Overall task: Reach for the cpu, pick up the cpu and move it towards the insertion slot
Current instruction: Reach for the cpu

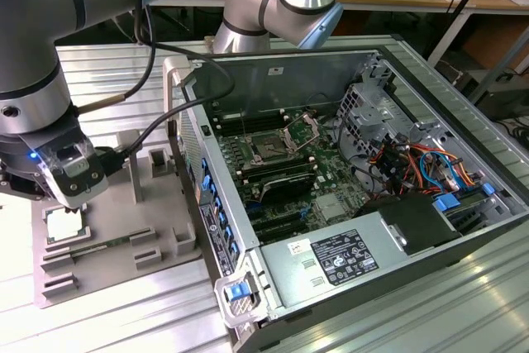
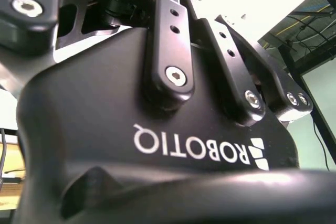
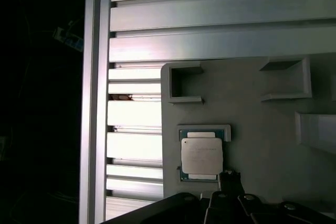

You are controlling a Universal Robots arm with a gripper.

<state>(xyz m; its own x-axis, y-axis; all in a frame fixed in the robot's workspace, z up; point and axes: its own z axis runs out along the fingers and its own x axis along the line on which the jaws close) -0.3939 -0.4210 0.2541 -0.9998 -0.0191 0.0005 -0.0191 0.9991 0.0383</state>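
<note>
In the exterior view the cpu (image 1: 62, 225) lies flat in a recess of a grey moulded fixture (image 1: 124, 245) at about 8 o'clock in the scene. The fixture rests on the ribbed aluminium worktop (image 1: 107, 320). The claw (image 1: 73, 178) hangs close over the cpu, at its 12 o'clock, with a small blue light glowing on the wrist. The insertion slot (image 1: 269, 146) sits well apart, toward 2 o'clock from the cpu. It is on the green motherboard (image 1: 318, 175) inside the open computer case (image 1: 289, 68), with its metal bracket swung up. A power supply (image 1: 343, 255) at the case's 6 o'clock carries a white-and-black printed label, and orange and blue cables (image 1: 413, 163) bunch at 3 o'clock. The first wrist view adds detail: the cpu (image 3: 201, 154) shows a pale metal lid with faint print and a green rim, and it is seated square in its pocket. The dark claw (image 3: 231, 203) reaches just beside one corner. The second wrist view gives the black body of the claw (image 2: 157, 129) with its bolted linkages and white lettering across it. The claw is clenched; it carries nothing.
</note>
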